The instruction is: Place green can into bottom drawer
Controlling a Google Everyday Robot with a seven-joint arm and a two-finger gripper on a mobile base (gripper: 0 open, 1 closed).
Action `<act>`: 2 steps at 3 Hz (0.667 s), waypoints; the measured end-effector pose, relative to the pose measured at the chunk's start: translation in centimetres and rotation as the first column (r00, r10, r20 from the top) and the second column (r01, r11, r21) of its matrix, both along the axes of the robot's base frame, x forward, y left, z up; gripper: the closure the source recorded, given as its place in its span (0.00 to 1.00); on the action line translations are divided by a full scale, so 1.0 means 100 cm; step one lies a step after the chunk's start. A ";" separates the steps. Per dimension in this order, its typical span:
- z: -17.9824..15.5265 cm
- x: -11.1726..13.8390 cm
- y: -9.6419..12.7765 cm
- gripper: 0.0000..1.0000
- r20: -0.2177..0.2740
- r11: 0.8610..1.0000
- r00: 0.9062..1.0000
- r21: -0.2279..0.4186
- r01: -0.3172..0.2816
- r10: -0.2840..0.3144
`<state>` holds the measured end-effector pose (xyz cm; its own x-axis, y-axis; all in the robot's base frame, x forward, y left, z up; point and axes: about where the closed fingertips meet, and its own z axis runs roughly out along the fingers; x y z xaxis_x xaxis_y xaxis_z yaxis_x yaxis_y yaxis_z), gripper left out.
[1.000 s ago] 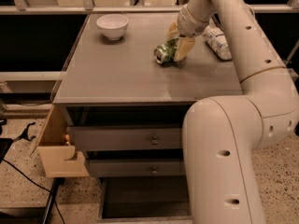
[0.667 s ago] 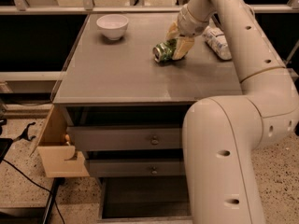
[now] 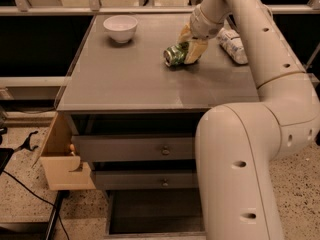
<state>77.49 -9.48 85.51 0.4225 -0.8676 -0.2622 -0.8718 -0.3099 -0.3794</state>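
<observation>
The green can (image 3: 174, 55) lies on its side on the grey cabinet top (image 3: 130, 79), right of the middle. My gripper (image 3: 191, 45) comes down from the far right, its yellowish fingers (image 3: 198, 50) closed around the can's right end. The can still looks to rest on the top. The bottom drawer (image 3: 150, 211) is pulled open at the foot of the cabinet, with a dark inside; my arm's big lower link (image 3: 240, 174) hides its right part.
A white bowl (image 3: 120, 28) stands at the back left of the top. A white patterned can lies right of the gripper. Two shut grey drawers with round knobs (image 3: 162, 150) sit above the open one. A wooden box (image 3: 62, 159) hangs off the cabinet's left side.
The can and the gripper have hardly shifted on the top. Nothing else has moved.
</observation>
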 end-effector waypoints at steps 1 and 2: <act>0.013 0.003 0.003 1.00 0.030 0.999 0.999 0.032 0.031 -0.032; 0.034 -0.002 0.005 1.00 0.053 0.995 0.995 0.072 0.075 -0.079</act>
